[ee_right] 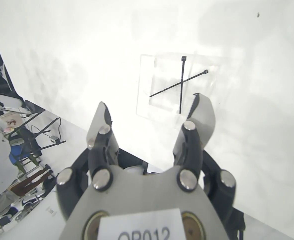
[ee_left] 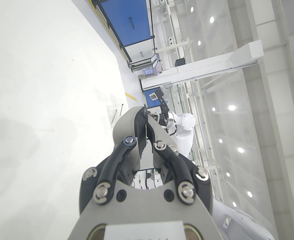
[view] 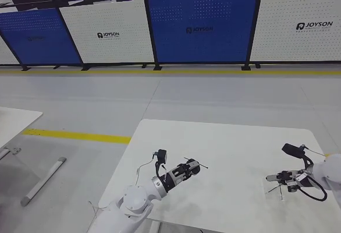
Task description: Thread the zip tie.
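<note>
Zip tie point(view: 201, 165) juts from your left gripper point(view: 188, 168) at the table's point(view: 234, 145) near middle from above; left wrist: jaws clamp its likely light, springy, slick strap; right wrist: your right gripper point(ee_right: 150, 101) gapes over two crossed ties point(ee_right: 181, 82), so pinch the free tail near its tip.

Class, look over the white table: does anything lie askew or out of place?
Two thin black plastic zip ties lie crossed in an X on the clear flat sheet by the open right gripper, rather than side by side. Nothing looks spilled or damaged.
</note>
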Controlling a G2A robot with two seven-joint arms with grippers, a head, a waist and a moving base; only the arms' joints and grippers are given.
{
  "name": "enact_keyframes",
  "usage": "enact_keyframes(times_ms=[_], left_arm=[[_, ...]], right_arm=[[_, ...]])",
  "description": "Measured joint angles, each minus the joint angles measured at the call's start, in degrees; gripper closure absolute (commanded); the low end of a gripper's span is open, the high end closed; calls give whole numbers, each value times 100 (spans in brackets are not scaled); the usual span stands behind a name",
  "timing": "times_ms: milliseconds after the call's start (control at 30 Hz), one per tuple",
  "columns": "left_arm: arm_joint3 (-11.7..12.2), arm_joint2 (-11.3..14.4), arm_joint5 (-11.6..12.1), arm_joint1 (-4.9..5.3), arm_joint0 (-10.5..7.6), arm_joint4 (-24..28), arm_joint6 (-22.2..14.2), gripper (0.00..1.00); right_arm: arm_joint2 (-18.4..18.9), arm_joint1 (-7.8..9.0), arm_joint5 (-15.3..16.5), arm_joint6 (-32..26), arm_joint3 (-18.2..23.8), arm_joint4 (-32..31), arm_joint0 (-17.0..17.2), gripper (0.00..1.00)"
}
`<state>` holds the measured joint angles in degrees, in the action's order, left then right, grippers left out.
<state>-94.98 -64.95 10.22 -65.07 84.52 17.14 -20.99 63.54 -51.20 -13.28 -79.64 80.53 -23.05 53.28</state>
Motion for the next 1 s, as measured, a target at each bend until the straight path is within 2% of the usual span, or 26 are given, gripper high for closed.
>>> enact_keyframes(times_ms=[133,200,467,700,800,867,1000], left_arm=[[0,0,0,0,0,0,0,100],[0,0,0,0,0,0,0,100],[0,0,0,0,0,0,0,100],[0,0,0,0,0,0,0,100],[0,0,0,0,0,0,0,100],[0,0,0,0,0,0,0,100],[0,0,0,0,0,0,0,100]], right_arm=[[-56,10,-90,0,-98,-13,-54,56],[-114,12,-177,0,-133,-55,-87,60],[-431,-53,-597,14,-326,-270,-326,59],[-678,-169,-621,55,-696,-376,-572,60],[-789,-224,-620,47,-818,-402,-650,63],[-865,-258,-620,26,-877,-410,-692,69],[-966,-309,-620,22,-998,-424,-765,65]])
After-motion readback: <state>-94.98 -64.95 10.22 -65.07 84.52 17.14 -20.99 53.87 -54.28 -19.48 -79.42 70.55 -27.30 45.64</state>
